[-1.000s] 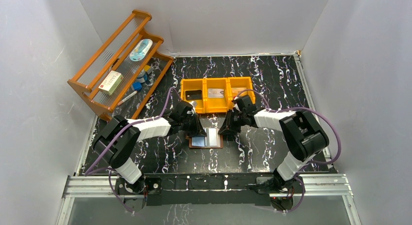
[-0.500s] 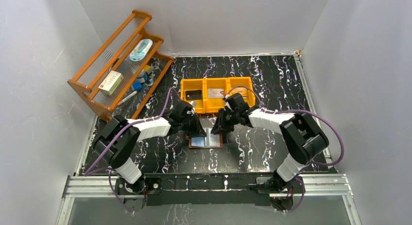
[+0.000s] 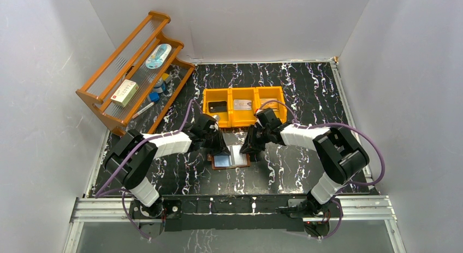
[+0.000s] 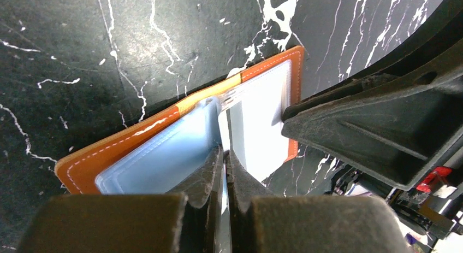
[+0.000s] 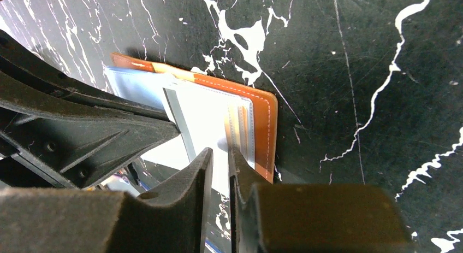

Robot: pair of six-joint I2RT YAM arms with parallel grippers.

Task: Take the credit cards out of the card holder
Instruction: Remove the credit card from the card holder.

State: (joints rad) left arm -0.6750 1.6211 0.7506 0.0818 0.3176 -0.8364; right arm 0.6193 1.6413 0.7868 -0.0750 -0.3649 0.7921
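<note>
A small brown leather folding card holder (image 3: 231,157) lies open and flat on the black, white-veined marble-pattern table (image 3: 306,89). It sits around the middle of the table, just on the near side of an orange three-compartment plastic bin (image 3: 243,117), and its shiny pale-blue clear pockets face up. The left gripper (image 3: 220,148) comes down on the holder's left half. In the left wrist view its fingers (image 4: 210,171) are pressed together at the fold, where a blue pocket leaf (image 4: 158,160) meets a paler one. They may be nipping a leaf's edge, though the view is too close to be sure. The right gripper (image 3: 247,149) stands over the holder's right half. In the right wrist view its fingers (image 5: 199,165) keep a narrow slit between them above the pale pocket beside the stitched edge (image 5: 265,127), and I cannot tell whether they hold anything. In the bin, a thin black rectangular card (image 3: 217,106) lies in the left compartment and a silvery-grey card (image 3: 242,104) in the middle one. An orange-brown wooden rack (image 3: 109,94) stands at the table's far left corner, and a white-and-red box (image 3: 124,92) rests on it.
</note>
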